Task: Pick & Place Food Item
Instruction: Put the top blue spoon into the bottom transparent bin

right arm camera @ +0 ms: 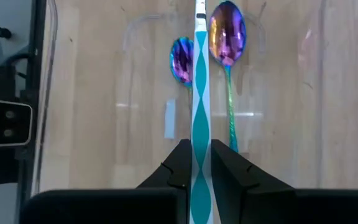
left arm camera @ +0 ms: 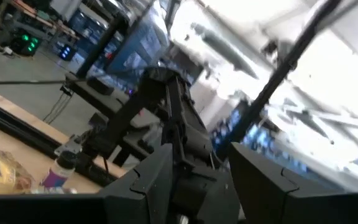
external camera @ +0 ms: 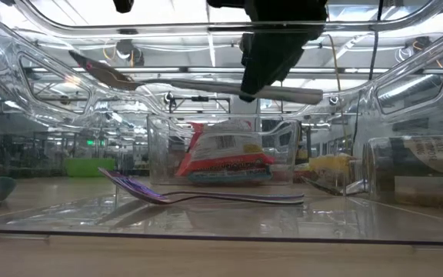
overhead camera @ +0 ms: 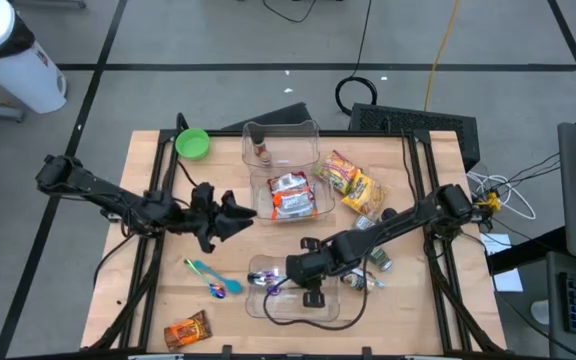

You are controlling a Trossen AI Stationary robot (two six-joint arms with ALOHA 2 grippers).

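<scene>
- The left hand (overhead camera: 240, 216) hovers over the middle of the tabletop (overhead camera: 148, 300), fingers spread around nothing; just beyond its tips, a clear bin (overhead camera: 313, 140) holds a red snack bag (overhead camera: 290, 195).
- The right hand (right arm camera: 197, 163) hangs over a clear tray (overhead camera: 338, 318), pinching a teal-and-white utensil (right arm camera: 199, 93); an iridescent spoon (right arm camera: 227, 31) lies directly below it in the tray.

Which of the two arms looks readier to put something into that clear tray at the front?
The right. Its gripper is already over the clear tray, shut on a teal-and-white utensil above the purple spoon. The left gripper hangs mid-table, holding nothing.
</scene>
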